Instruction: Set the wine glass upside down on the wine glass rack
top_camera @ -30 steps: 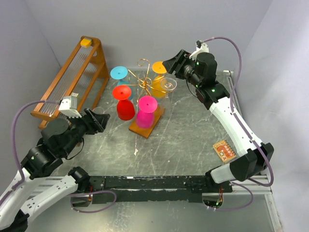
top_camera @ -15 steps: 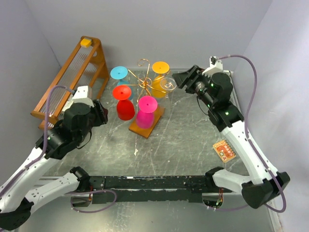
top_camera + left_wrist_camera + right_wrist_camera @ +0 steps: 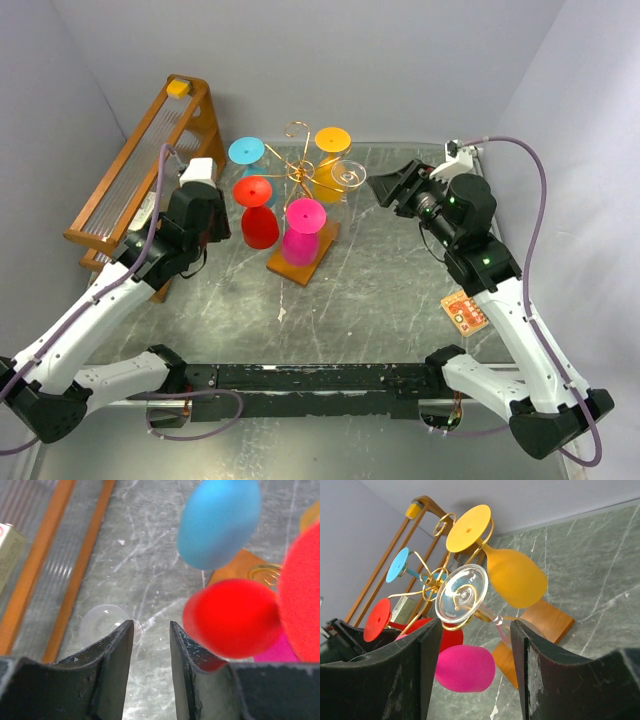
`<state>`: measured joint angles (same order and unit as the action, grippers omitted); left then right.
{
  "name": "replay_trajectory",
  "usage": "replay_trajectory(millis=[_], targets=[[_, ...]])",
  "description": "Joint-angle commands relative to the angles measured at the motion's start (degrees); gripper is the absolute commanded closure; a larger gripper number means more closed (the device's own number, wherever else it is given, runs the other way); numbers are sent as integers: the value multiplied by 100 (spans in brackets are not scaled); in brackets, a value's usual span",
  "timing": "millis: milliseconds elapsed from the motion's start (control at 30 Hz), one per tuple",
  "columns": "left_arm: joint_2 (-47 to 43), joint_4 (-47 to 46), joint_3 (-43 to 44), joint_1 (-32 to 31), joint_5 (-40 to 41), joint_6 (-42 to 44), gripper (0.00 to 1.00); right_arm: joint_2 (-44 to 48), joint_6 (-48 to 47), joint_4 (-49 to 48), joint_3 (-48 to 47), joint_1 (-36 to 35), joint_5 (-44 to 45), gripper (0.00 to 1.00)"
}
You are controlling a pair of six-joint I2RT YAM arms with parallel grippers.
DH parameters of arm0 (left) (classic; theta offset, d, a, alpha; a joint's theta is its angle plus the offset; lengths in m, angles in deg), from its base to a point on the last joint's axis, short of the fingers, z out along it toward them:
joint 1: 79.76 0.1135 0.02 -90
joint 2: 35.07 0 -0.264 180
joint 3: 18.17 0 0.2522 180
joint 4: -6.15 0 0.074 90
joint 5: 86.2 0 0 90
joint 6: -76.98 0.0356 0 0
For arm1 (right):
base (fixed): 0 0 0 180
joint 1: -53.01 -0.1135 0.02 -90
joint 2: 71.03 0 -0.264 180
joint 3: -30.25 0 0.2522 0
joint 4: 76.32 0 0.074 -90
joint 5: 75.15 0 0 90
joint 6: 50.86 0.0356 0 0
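Over the far right of the table, the right gripper has its fingers spread wide with nothing between them, pointing at the wine glass rack from a short way off. Straight ahead of it the clear wine glass hangs upside down on the rack, its round foot caught in a gold wire loop and its stem slanting down from there; its bowl is largely hidden by the near finger. Around it on the same scroll arms hang an orange glass, a blue glass, a red glass and a pink glass, all foot-up, above the rack's flat wooden base. Across the table, the left gripper points downward just left of the red glass, its fingers a narrow gap apart and gripping nothing. On the table beneath its left finger is a second clear glass, partly covered by that fingertip, so I cannot tell whether they touch. Beyond that, along the left edge, stands the tall slatted wooden frame. A small orange card lies near the right arm.
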<state>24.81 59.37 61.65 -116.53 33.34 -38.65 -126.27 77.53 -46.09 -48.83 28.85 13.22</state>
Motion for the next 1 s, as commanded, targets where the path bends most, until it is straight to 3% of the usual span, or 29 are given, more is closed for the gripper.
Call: replay_trajectory(millis=[0,200,467,700,967], targets=[[6,13,150,506,-441,318,55,209,-17,111,75,26,52,43],[117,-15,-94,920,-1134,378,55,206,37,83,109,25,-43,44],[268,-37,-412,1011,-1353,488,54,453,-60,93,271,23,1,44],[367,-94,-659,1113,-1462,489,62,689,26,205,308,25,-28,44],[237,174,-573,1151,-1841,833,81,977,279,390,399,25,-72,44]])
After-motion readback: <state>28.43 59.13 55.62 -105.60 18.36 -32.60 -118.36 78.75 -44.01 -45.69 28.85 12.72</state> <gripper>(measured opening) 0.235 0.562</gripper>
